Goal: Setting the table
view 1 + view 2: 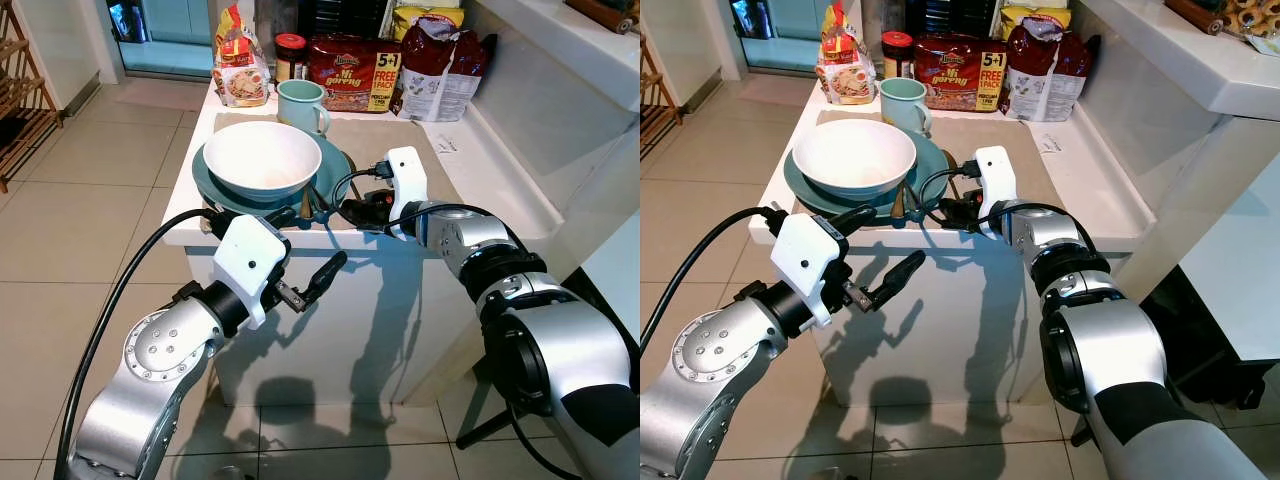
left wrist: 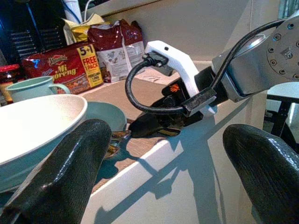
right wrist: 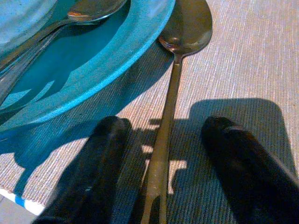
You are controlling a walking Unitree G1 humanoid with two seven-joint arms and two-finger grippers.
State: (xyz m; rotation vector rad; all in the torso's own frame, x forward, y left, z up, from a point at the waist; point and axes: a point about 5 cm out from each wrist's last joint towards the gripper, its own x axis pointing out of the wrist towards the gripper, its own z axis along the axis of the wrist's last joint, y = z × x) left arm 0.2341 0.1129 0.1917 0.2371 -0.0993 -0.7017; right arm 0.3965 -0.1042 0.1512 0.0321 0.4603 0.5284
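A white bowl (image 1: 262, 158) sits on a teal plate (image 1: 338, 168), with a teal mug (image 1: 300, 104) behind it, all on a beige placemat (image 1: 400, 140). A metal spoon (image 3: 174, 84) lies on the placemat beside the plate's rim. My right gripper (image 3: 166, 123) is open and low over the table's front edge, with its fingers (image 3: 100, 168) on either side of the spoon's handle. More cutlery (image 3: 88, 11) rests on the plate. My left gripper (image 1: 315, 240) is open in front of the table edge, just below the plate, holding nothing.
Snack packets (image 1: 352, 72), a jar (image 1: 290, 52) and a red bag (image 1: 440, 65) line the table's back. A white counter (image 1: 560, 50) rises on the right. A wooden rack (image 1: 20, 100) stands on the far left of the tiled floor (image 1: 80, 240).
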